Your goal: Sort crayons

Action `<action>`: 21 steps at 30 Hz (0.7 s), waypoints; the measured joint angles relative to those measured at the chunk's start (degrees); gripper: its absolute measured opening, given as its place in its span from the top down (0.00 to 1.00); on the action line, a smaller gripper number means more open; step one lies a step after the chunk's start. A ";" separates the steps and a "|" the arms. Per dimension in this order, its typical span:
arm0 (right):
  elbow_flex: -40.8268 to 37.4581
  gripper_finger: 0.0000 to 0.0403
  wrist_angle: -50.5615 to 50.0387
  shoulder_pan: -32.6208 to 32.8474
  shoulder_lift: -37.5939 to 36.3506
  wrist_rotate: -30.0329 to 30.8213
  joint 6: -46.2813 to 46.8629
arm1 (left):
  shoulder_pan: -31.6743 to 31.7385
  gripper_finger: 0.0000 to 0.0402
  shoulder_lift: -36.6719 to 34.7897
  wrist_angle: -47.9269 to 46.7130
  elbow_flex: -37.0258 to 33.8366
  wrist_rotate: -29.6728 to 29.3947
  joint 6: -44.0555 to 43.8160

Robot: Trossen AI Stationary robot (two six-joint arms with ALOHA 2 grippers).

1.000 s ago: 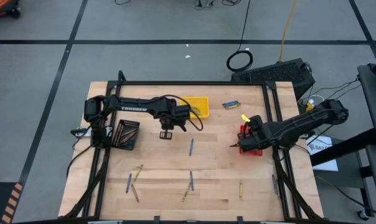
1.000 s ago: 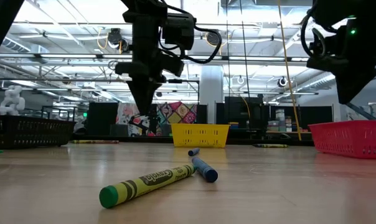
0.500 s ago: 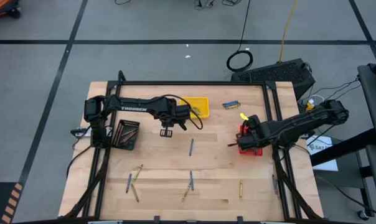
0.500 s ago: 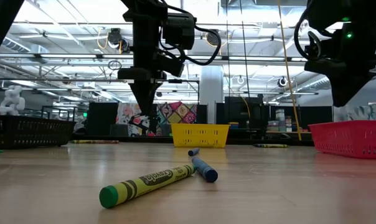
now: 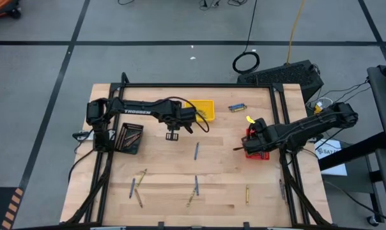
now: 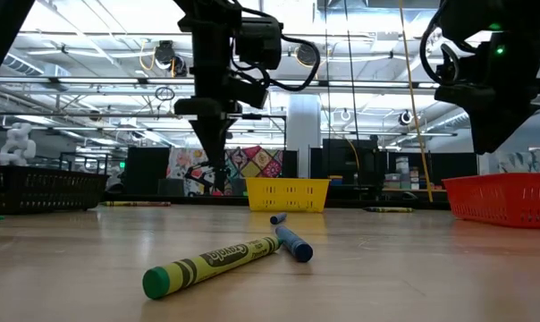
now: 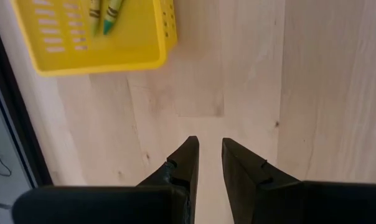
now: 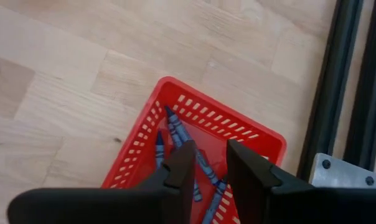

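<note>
The right gripper point(image 8: 205, 163) hangs over the red tray point(image 8: 250, 138) of blue crayons point(image 8: 177, 133), jaws parted, empty. The left gripper point(image 7: 210, 158) hovers over bare table point(image 7: 312, 81) near the yellow tray point(image 7: 94, 59), jaws slightly apart, empty.

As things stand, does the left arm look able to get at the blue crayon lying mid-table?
Probably yes. The left end effector hangs empty above bare wood, and the blue crayon lies alone nearby with nothing between them or over it.
</note>
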 joint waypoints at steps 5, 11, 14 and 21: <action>0.00 0.80 2.85 0.00 0.00 2.21 -2.28 | -0.02 0.84 0.00 0.62 0.00 0.00 0.00; 0.00 0.80 7.84 -2.31 0.00 4.29 -6.85 | -0.02 0.84 0.00 0.53 0.00 -0.07 -0.05; 0.00 0.80 10.88 -5.00 0.00 4.33 -11.28 | -0.02 0.84 0.00 0.51 0.00 -0.02 0.00; 0.02 0.80 19.08 -14.72 0.00 4.03 -27.40 | 0.00 0.84 0.00 0.42 0.00 0.00 0.00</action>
